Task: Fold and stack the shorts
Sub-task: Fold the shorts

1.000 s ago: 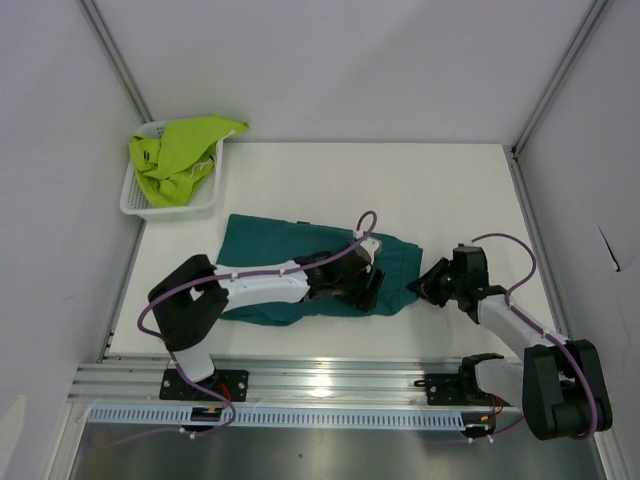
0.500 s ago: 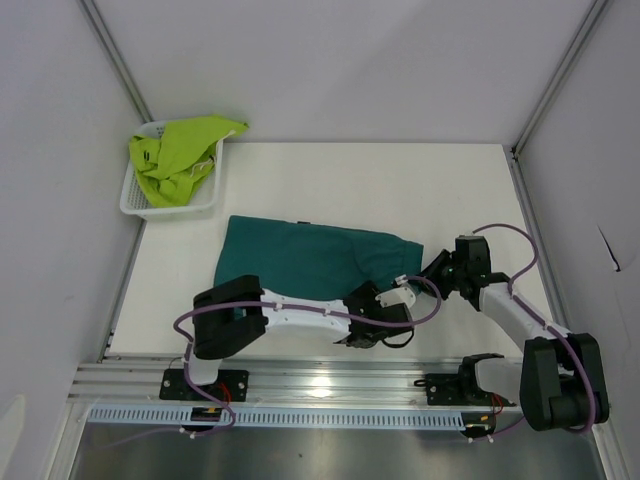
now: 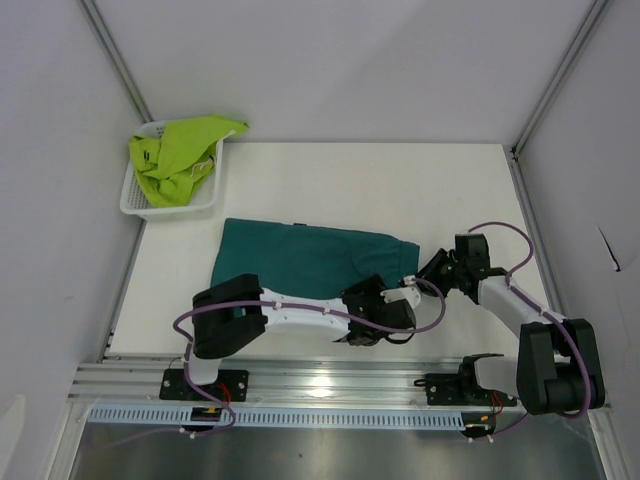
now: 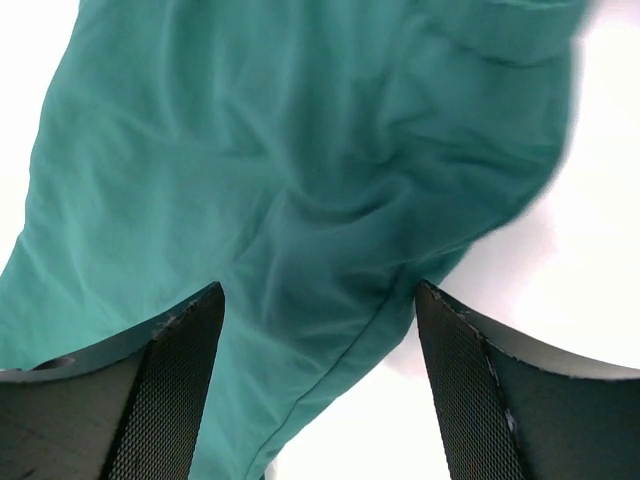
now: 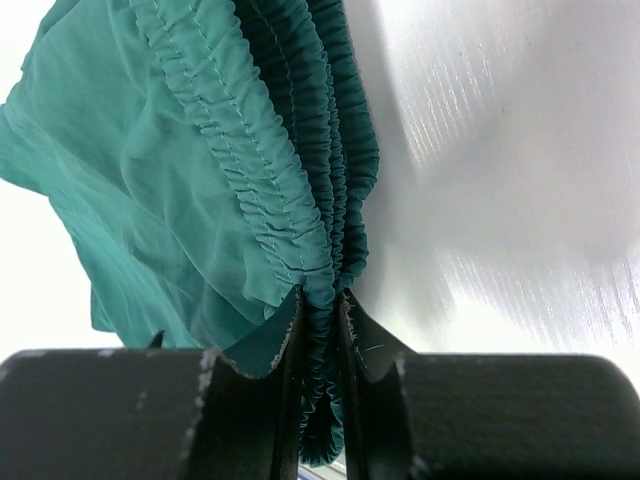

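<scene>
Teal cloth lay spread across the middle of the white table [image 3: 400, 190]: the dark green shorts [image 3: 300, 258] stretched flat from left to right, with their gathered waistband [image 5: 250, 160] at the right end. The right gripper [image 5: 320, 298] had its jaws drawn narrow and pinched on the bunched edge of that waistband, elastic folds squeezed between the fingers. The left gripper [image 4: 318, 292] hung low over the near edge of the same shorts with its jaws wide, cloth showing between the fingers but none of it clamped. The lime shorts [image 3: 178, 155] sat crumpled in the white basket [image 3: 135, 205] at the far left corner, well apart from the teal pair, with one flap draped over the rim.
</scene>
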### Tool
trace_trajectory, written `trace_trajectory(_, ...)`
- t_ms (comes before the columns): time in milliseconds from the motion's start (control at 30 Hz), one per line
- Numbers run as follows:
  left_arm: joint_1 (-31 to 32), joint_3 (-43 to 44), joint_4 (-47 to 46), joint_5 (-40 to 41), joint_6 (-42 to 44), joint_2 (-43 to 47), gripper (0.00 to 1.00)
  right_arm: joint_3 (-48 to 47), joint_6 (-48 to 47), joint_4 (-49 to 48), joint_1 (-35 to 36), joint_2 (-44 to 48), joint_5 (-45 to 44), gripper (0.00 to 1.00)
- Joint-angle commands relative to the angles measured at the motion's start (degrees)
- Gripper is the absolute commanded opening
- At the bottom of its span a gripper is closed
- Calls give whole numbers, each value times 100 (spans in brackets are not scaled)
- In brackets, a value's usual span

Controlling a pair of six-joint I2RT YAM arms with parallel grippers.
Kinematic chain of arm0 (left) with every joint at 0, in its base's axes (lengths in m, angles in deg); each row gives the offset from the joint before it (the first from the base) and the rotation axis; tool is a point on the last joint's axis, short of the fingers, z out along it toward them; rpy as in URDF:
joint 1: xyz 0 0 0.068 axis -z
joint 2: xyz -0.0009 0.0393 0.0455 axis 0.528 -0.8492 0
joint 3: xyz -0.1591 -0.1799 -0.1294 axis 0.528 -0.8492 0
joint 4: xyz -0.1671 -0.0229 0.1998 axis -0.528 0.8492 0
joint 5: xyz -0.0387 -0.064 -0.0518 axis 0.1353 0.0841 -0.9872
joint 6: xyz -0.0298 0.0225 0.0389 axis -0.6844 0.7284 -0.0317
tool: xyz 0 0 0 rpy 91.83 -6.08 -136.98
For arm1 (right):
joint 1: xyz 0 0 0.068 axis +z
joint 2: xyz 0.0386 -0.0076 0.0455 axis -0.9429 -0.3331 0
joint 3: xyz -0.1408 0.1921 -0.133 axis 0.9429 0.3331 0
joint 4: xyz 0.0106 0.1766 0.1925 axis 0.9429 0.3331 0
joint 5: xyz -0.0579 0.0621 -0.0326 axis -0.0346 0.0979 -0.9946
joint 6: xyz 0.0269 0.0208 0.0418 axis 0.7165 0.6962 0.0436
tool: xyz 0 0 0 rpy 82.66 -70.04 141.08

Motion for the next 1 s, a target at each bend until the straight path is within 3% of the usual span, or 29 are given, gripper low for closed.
trace_trajectory(0,139,-73,-336,-259,502,211,79,-230,-147,-25,-37,-63,213,2)
trace_trajectory(267,227,-38,-371,-735,652,123,78,-230,-173,-7,-90,-63,239,3)
trace_trajectory(400,209,225,-301,-655,652,-158,67,-230,-173,10,-108,-37,266,3)
trace_trajectory(567,95,551,-186,-471,652,-492,59,-230,-121,81,-116,86,275,3)
trace_trajectory(667,68,525,-318,-392,652,-466,51,-221,-94,98,-116,139,292,3)
trace_trajectory(967,51,498,-433,83,556,-449,0,-151,-42,28,-125,113,389,3)
